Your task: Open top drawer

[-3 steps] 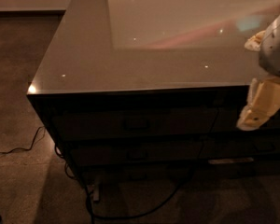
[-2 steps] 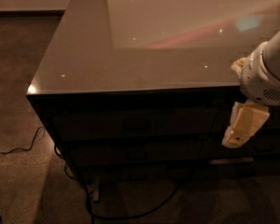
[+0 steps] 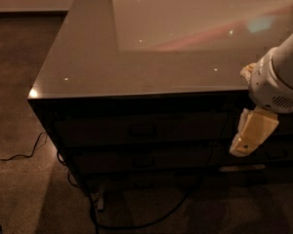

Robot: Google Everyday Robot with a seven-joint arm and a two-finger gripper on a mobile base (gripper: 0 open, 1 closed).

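Hanging below the white wrist, the gripper (image 3: 244, 143) has come down and leftward from beside the desk edge a second ago, and now sits in front of the dark drawer fronts, just under the lip of the desk (image 3: 88, 57). It is fully open; it holds nothing that shows.

To the gripper's left, at about its own height, runs the top drawer (image 3: 102, 130), whose front looks flush with the cabinet, so I judge it not yet opened. Its small handle (image 3: 142, 129) lies well to the gripper's left, apart from it and untouched. Below and left of the gripper is the second drawer (image 3: 112, 161), which is not the one wanted. Far off to its lower left a cable (image 3: 19, 155) trails over the floor.

The drop means the approach is under way, since height now seems roughly right. The move remaining is probably a sideways reach left to the handle, then a grasp and a pull outward
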